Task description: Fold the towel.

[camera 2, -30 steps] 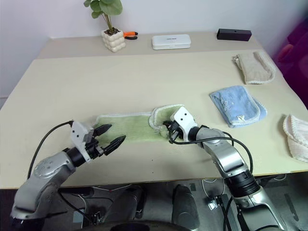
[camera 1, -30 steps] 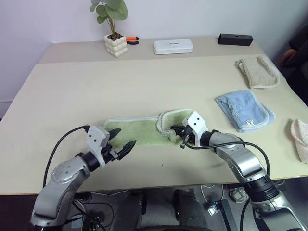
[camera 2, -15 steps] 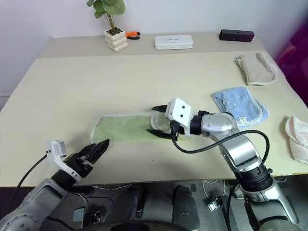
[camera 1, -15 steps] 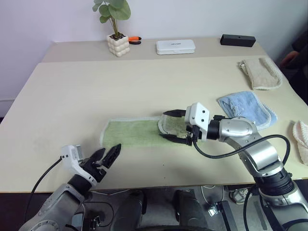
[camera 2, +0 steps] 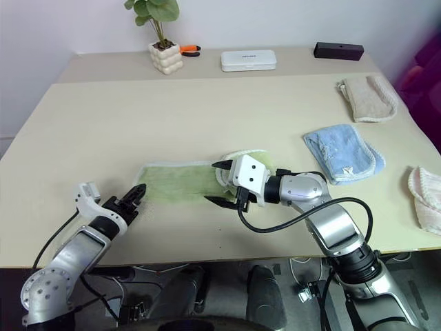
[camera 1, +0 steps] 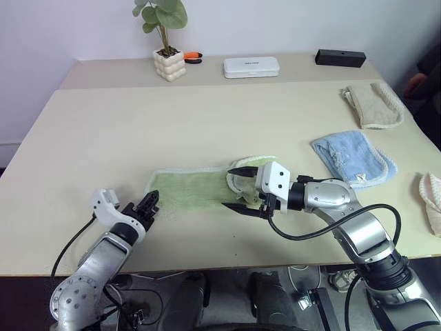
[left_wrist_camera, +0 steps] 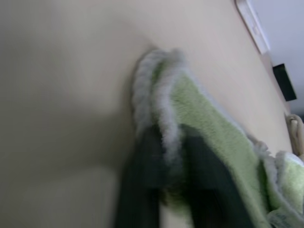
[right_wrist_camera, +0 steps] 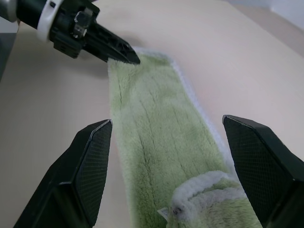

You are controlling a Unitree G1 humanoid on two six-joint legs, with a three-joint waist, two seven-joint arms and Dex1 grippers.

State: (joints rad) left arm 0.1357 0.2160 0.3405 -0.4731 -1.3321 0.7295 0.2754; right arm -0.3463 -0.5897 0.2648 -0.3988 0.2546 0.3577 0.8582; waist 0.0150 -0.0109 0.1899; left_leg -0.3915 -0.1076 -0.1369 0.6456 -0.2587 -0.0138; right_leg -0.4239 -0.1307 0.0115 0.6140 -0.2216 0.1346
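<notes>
Pinched by left gripper (camera 1: 149, 204), light green towel (camera 1: 189, 189) lies flat, fluffy-edged.

A wide pale beige table (camera 1: 207, 117) fills the room's foreground, with a second, narrower tabletop (camera 1: 289, 69) butted against its 12 o'clock edge. Behind both stands a plain whitish wall (camera 1: 275, 27). Light falls soft and even. Below the near edge lies shadowed floor (camera 1: 220, 303).
</notes>
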